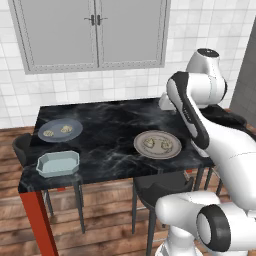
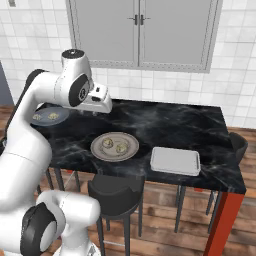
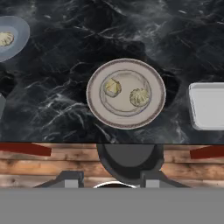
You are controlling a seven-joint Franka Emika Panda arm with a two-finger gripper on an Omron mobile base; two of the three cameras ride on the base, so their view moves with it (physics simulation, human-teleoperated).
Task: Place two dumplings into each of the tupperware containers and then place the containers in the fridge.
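Over the back of the black marble table (image 1: 110, 150) my gripper (image 3: 112, 180) (image 2: 95, 111) hangs open, high up, with nothing between its fingertips (image 3: 72, 179). Below it sits a beige plate (image 3: 94, 94) (image 1: 137, 142) with two dumplings (image 3: 112, 87) (image 3: 139, 96). At the table's left, a blue-grey plate (image 1: 75, 125) holds two more dumplings (image 1: 48, 133) (image 1: 65, 129). One tupperware container (image 1: 57, 170) stands empty at the front left corner. The other container (image 2: 175, 161) (image 3: 208, 107) lies at the front right. I cannot tell whether the grey panel (image 1: 247, 85) at the right edge is the fridge.
Dark stools (image 1: 160, 190) (image 2: 117, 192) stand under the table's front edge, and a dark chair (image 1: 22, 145) at its left end. The table has red legs (image 1: 37, 220). A grey two-door wall cupboard (image 1: 95, 32) hangs on the tiled wall behind.
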